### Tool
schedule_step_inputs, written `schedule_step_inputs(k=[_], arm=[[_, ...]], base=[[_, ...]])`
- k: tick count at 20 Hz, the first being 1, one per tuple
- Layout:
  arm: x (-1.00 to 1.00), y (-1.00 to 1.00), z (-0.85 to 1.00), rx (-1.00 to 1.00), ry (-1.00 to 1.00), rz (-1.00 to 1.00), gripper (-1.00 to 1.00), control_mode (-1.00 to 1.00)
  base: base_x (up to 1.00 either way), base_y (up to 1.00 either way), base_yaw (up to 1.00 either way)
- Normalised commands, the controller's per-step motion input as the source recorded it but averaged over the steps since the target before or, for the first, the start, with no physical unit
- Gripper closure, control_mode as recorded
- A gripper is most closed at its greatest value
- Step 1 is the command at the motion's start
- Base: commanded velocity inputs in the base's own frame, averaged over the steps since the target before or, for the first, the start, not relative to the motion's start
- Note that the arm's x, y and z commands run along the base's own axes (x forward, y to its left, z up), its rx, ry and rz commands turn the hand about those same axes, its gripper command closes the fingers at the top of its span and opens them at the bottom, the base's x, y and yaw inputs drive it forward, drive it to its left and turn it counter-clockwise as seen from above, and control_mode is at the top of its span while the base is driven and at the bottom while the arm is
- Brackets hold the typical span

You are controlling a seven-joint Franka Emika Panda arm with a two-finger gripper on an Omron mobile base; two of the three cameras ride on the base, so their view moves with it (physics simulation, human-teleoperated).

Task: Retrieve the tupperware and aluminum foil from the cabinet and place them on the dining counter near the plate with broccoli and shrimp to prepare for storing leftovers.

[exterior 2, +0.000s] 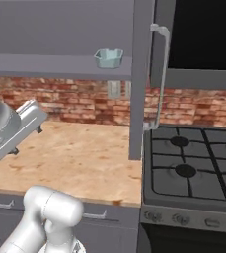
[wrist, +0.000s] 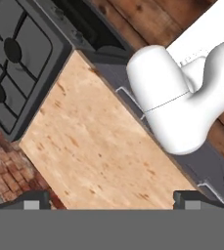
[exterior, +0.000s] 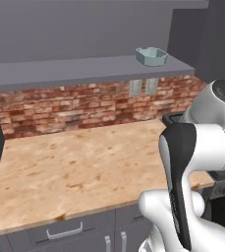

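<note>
- Your gripper (wrist: pixel 111 200) stands fully open and grips nothing; its two dark fingertips (wrist: pixel 35 199) sit wide apart above the wooden worktop (exterior: pixel 74 167).
- You see the tupperware (exterior: pixel 152 55) on the cabinet (exterior: pixel 84 29) shelf board (exterior: pixel 60 71), near its right end, upright and apart from the arm.
- In the right base view an open cabinet door (exterior 2: pixel 143 79) with a bar handle (exterior 2: pixel 161 74) hangs edge-on just right of the tub.
- A gas stove (exterior 2: pixel 193 168) adjoins the worktop; brick wall (exterior: pixel 74 106) with two outlets (exterior: pixel 143 87) runs behind.
</note>
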Motion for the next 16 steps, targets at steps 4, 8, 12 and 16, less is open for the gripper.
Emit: schedule_step_inputs(k=[4,8,12,16], arm=[[0.0,0.0,0.0,0.0,0.0,0.0,-1.0,1.0],[0.46,0.0,0.0,0.0,0.03,0.04,-1.0,-1.0],[0.03,-0.01,0.47,-0.05,0.01,0.0,-1.0,-1.0],[0.0,0.0,0.58,-0.17,-0.02,0.03,-1.0,-1.0]], base=[[0.66,-0.21,0.24],[0.0,0.0,0.0],[0.0,0.0,0.0],[0.0,0.0,0.0]])
